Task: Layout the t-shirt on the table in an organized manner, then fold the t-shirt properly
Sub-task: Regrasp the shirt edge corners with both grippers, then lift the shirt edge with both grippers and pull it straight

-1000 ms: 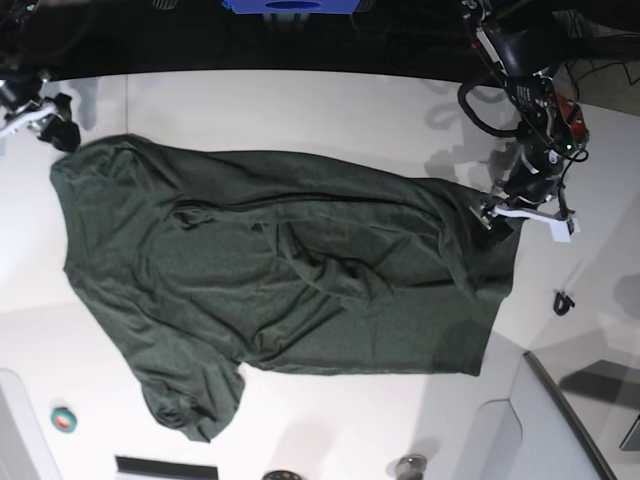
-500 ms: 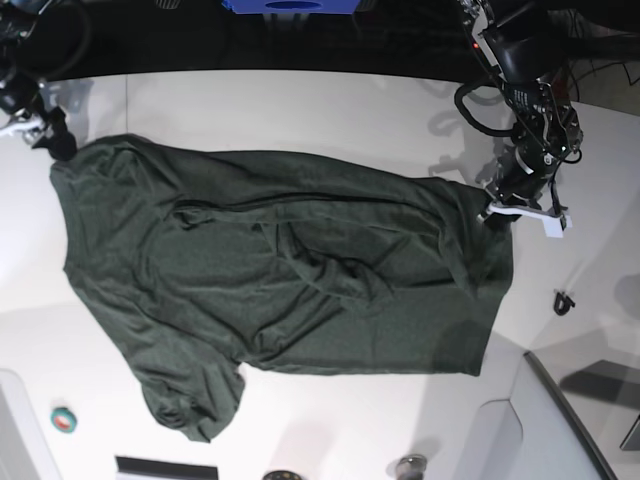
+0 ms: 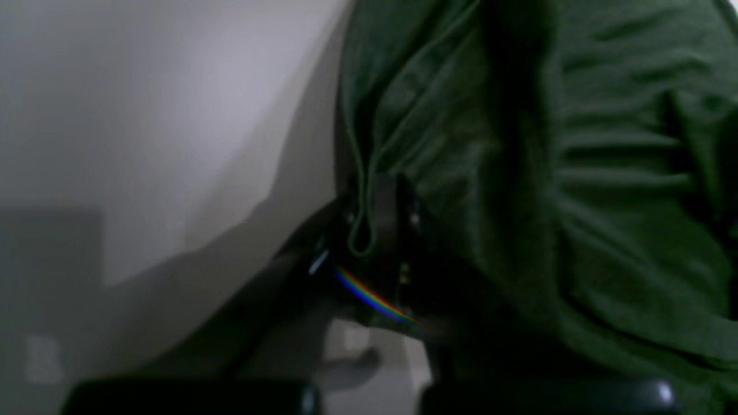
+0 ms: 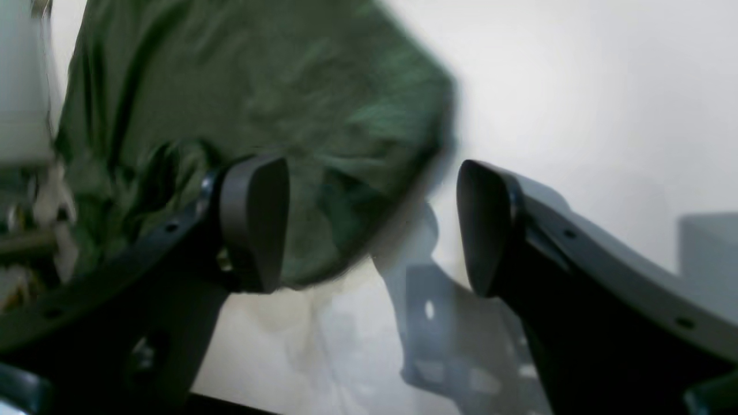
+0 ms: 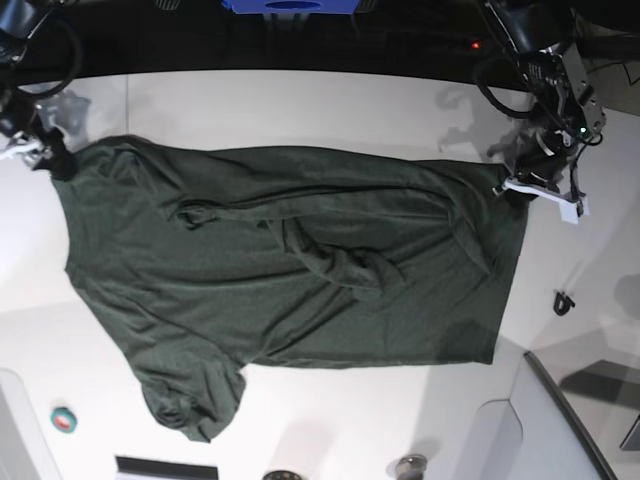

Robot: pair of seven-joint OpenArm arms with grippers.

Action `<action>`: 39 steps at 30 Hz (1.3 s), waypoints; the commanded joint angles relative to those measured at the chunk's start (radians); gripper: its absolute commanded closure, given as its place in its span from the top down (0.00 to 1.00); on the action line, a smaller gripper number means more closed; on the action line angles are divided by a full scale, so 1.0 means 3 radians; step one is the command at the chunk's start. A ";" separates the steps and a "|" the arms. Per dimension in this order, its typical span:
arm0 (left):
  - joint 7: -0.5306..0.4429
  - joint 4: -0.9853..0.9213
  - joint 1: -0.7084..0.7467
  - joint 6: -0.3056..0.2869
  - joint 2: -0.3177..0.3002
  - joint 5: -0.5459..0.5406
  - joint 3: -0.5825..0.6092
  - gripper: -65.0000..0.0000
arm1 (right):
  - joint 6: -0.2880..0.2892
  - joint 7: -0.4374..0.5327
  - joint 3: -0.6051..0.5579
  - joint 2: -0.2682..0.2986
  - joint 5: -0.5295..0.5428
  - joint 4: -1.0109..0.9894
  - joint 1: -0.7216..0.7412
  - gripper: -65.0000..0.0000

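We are spreading the t-shirt (image 5: pixel 290 270) out flat on the table (image 5: pixel 300 100), and one corner has just moved. A second ago our left gripper (image 5: pixel 512 187) sat on the far end of the shirt with that corner bunched in. Now that gripper has pinched the corner tight and pulled it outward. In the left wrist view we can see the green hem (image 3: pixel 360 230) squeezed between the closed jaws. The end of the shirt by that gripper now looks wider and straighter, and its edge runs down in a neater line.

Our right gripper (image 4: pixel 369 225) is at the other end of the shirt, by the corner near the table's edge. Its jaws stand wide apart with the shirt's edge loose between them. In the right wrist view the cloth (image 4: pixel 259 104) lies under and behind it, and we cannot see it touching the shirt. A second ago it was less open.

The shirt lies across the middle of the table. It has big wrinkles (image 5: pixel 330 260) in the middle, and one sleeve (image 5: pixel 190 400) is crumpled at the near side. We think the laying-out part is not done yet. The folding has to wait until the shirt is smooth.
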 commanded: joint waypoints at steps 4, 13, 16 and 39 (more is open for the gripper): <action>-0.0024 0.0085 -0.0016 -0.0026 -0.0033 -0.0045 -0.0006 0.00 | 0.0040 0.0010 -0.0171 0.0027 0.0020 0.0015 0.0057 0.64; -0.0024 0.0212 0.0132 -0.0026 -0.0033 -0.0045 -0.0006 0.00 | 0.0040 -0.0021 0.0049 0.0037 0.0036 0.0036 0.0047 0.01; -0.0019 0.0402 0.0281 -0.0026 -0.0039 -0.0045 -0.0001 0.00 | 0.0040 -0.0144 0.0218 0.0027 0.0041 0.0128 0.0027 0.01; -0.0029 0.0632 0.0634 -0.0026 -0.0039 -0.0040 -0.0006 0.00 | -0.0331 -0.0788 0.0576 -0.0285 0.0031 0.0783 -0.0280 0.01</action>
